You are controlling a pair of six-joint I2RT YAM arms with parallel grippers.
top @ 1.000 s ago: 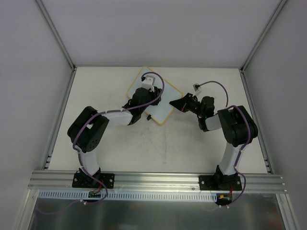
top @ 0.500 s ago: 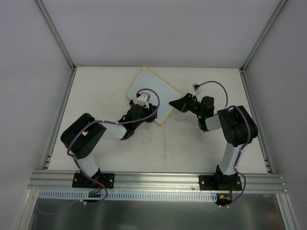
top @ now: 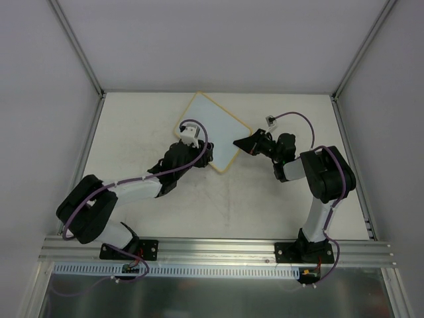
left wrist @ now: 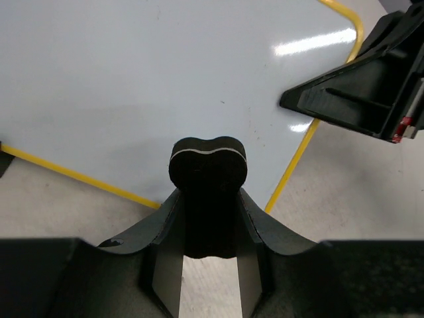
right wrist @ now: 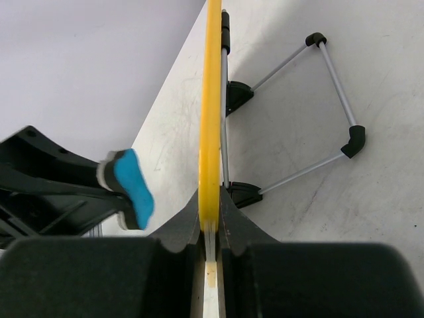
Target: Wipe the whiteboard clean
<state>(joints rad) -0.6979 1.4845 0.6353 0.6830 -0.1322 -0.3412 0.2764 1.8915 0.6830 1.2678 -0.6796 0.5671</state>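
Grey walls box in a pale table [top: 265, 199], where the whiteboard [top: 215, 129] sits toward the back centre, turned cornerwise. The right gripper [top: 240, 142] is clamped on its yellow right edge to steady it. The left gripper [top: 204, 156] is closed on the black eraser [left wrist: 209, 169] at the board's near edge. With only 1 faint speck visible, a finishing pass probably wants a flat pad, light pressure and strokes away from the clamp. The right gripper and the wire stand [right wrist: 324, 99] behind the board limit the sweep.
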